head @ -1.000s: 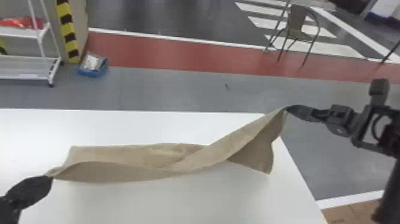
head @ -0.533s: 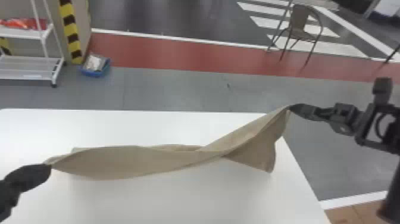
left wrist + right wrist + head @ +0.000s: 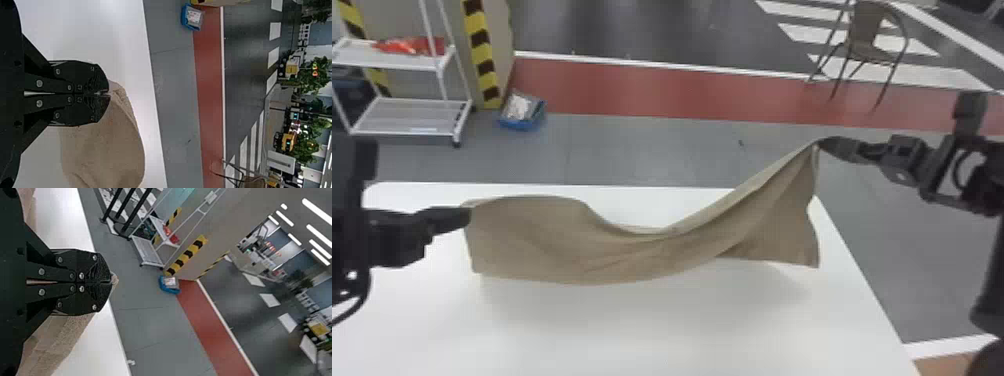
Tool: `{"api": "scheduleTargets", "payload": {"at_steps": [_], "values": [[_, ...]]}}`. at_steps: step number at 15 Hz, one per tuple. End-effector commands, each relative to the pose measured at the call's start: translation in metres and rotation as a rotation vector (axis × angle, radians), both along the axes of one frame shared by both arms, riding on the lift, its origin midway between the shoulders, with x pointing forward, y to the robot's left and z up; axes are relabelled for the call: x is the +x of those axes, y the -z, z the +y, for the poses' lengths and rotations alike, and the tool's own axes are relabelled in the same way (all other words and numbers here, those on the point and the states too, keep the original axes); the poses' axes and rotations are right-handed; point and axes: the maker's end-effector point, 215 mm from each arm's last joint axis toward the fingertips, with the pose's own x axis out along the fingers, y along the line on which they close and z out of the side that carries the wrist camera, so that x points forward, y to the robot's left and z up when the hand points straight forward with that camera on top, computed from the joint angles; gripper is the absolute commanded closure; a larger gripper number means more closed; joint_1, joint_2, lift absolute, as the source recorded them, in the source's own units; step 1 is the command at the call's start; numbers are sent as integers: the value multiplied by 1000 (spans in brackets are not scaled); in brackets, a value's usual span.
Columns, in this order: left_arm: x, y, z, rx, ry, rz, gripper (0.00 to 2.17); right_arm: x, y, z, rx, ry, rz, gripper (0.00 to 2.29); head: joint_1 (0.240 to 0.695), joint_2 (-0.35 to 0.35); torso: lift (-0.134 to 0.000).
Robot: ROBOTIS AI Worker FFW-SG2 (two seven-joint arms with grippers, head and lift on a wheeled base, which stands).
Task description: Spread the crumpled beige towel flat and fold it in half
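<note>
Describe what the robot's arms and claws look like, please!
The left arm and right arm are black, with chunky, boxy parts. A black cable curves by the left one. The left claw and right claw match: each has two flat black fingers with rounded ends, bumpy patches near the tips and shiny silver screws.

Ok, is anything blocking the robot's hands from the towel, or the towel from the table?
Nothing that I can see: the left hand and right hand both grip the towel, and nothing visible stands between it and the white table.
</note>
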Motion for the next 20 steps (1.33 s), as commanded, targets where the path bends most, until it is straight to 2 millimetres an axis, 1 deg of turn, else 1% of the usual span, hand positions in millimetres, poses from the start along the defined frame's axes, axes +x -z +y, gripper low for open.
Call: {"api": "scheduleTargets", "payload": {"at_steps": [1,3,5,6,7,8,9,10,11,12,14,15,17,18,19,20], "values": [[27,-9,3,-20,-7,-4,1713,40,-25,-8,-32,8,-130,1210,681,-190,0],[45,-14,10,-23,-18,-7,1713,64,-45,-9,-68,3,-218,1210,646,-185,0],[65,-30,14,-34,-24,-35,1713,78,-57,-5,-92,-7,-266,1214,614,-177,0],[72,-39,14,-47,-24,-47,1713,81,-61,-3,-96,-13,-283,1214,587,-168,0],[75,-46,13,-54,-21,-60,1713,79,-60,-2,-90,-20,-290,1214,577,-164,0],[75,-47,12,-60,-19,-64,1713,73,-51,0,-68,-30,-277,1214,567,-160,0],[68,-38,9,-69,-11,-47,1713,60,-29,6,-44,-50,-249,1210,558,-158,0],[54,-23,5,-80,4,-23,1713,44,-9,9,-33,-67,-221,1210,558,-155,0],[34,-6,5,-84,12,-10,1713,23,13,11,-18,-88,-192,1210,572,-156,0],[13,12,6,-81,20,-4,1713,2,39,10,-12,-96,-164,1214,595,-158,0],[-24,44,2,-81,39,30,1713,-31,77,12,-1,-125,-127,1214,652,-164,0],[-39,60,3,-77,39,47,1713,-46,94,15,2,-140,-103,1214,695,-174,0],[-69,90,9,-73,30,104,1713,-73,121,25,-2,-182,-59,1214,695,-183,0],[-85,104,10,-63,31,116,1713,-89,144,27,-26,-203,-18,1214,695,-182,0],[-97,116,12,-51,30,134,1713,-100,161,26,-49,-212,28,1210,695,-182,0],[-109,129,14,-44,28,152,1717,-116,180,29,-65,-233,69,1210,695,-182,0]]}}
